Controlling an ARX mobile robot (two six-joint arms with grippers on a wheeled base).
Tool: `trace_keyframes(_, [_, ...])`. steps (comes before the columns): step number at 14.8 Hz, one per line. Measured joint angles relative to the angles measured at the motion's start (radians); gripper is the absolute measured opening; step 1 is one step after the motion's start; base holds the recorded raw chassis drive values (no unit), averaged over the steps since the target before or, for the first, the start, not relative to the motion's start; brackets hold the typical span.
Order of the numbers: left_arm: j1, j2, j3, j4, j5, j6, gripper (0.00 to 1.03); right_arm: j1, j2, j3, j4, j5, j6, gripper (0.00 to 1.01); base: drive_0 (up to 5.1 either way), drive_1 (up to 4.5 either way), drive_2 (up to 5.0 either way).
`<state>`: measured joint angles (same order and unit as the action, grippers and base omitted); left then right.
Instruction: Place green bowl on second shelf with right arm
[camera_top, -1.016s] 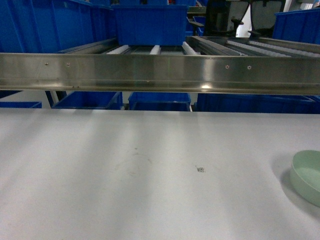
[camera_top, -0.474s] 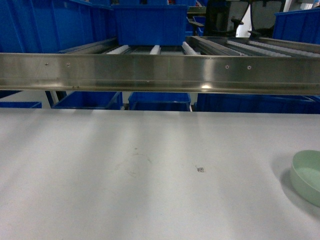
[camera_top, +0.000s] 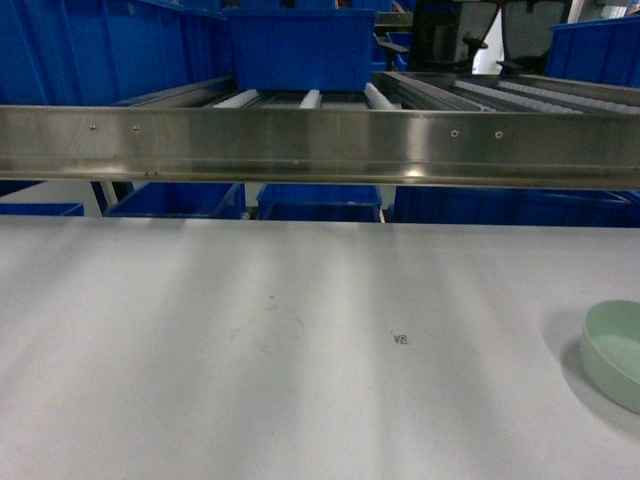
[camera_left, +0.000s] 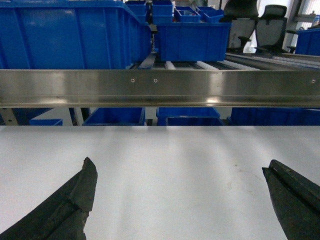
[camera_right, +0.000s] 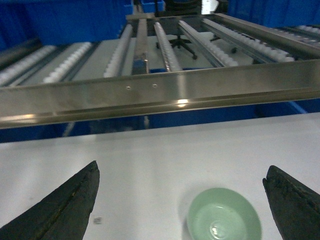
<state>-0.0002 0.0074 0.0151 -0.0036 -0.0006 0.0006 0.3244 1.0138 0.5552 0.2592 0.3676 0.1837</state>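
The green bowl (camera_top: 615, 352) rests upright on the white tabletop (camera_top: 300, 340) at the right edge of the head view, partly cut off. In the right wrist view the green bowl (camera_right: 224, 220) lies below and between the spread fingers of my right gripper (camera_right: 182, 172), which is open, empty and above the table. The second shelf (camera_top: 320, 145) runs across behind the table, with its shiny riveted rail (camera_right: 160, 90) and white roller tracks (camera_right: 167, 45). My left gripper (camera_left: 180, 167) is open over bare tabletop, nothing in it. Neither gripper appears in the head view.
A blue bin (camera_top: 300, 48) stands on the shelf rollers at centre left, with larger blue bins (camera_left: 65, 35) beside it. More blue bins (camera_top: 320, 202) sit below the shelf behind the table. A small square marker (camera_top: 401, 339) is on the tabletop.
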Motion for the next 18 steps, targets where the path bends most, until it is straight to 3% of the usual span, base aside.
trace_keyframes(1, [0.0,0.0,0.0,0.0,0.0,0.0,0.98,0.01,0.035,0.015,-0.002,0.061,-0.042,0.98,0.0,0.0,0.0])
trace_keyframes(3, [0.0,0.0,0.0,0.0,0.0,0.0,0.98,0.016,0.025,0.015,0.003,0.069,-0.073,0.98,0.0,0.0,0.0])
trace_keyframes(5, [0.0,0.0,0.0,0.0,0.0,0.0,0.98,0.003,0.026,0.019,-0.033,0.058,-0.071,0.98,0.0,0.0,0.0])
trace_keyframes(6, [0.0,0.0,0.0,0.0,0.0,0.0,0.98,-0.08,0.082,0.046,-0.101,-0.054,-0.044,0.98,0.0,0.0,0.0])
trace_keyframes(7, [0.0,0.0,0.0,0.0,0.0,0.0,0.98,-0.214,0.206,0.111,-0.107,-0.155,-0.035,0.98,0.0,0.0,0.0])
trace_keyframes(8, [0.0,0.0,0.0,0.0,0.0,0.0,0.98,-0.34,0.361,0.187,-0.068,-0.178,-0.057,0.98,0.0,0.0,0.0])
trace_keyframes(9, [0.0,0.0,0.0,-0.001,0.0,0.0,0.98,-0.435,0.494,0.239,-0.06,-0.204,-0.083,0.98,0.0,0.0,0.0])
trace_keyframes(10, [0.0,0.0,0.0,0.0,0.0,0.0,0.98,-0.497,0.599,0.26,-0.071,-0.244,-0.096,0.98,0.0,0.0,0.0])
trace_keyframes(12, [0.0,0.0,0.0,0.0,0.0,0.0,0.98,-0.522,0.721,0.289,-0.106,-0.284,-0.093,0.98,0.0,0.0,0.0])
trace_keyframes(16, [0.0,0.0,0.0,-0.001,0.0,0.0,0.98,-0.486,0.824,0.359,-0.154,-0.311,-0.034,0.98,0.0,0.0,0.0])
trace_keyframes(18, [0.0,0.0,0.0,0.0,0.0,0.0,0.98,-0.475,0.877,0.354,-0.152,-0.274,-0.023,0.98,0.0,0.0,0.0])
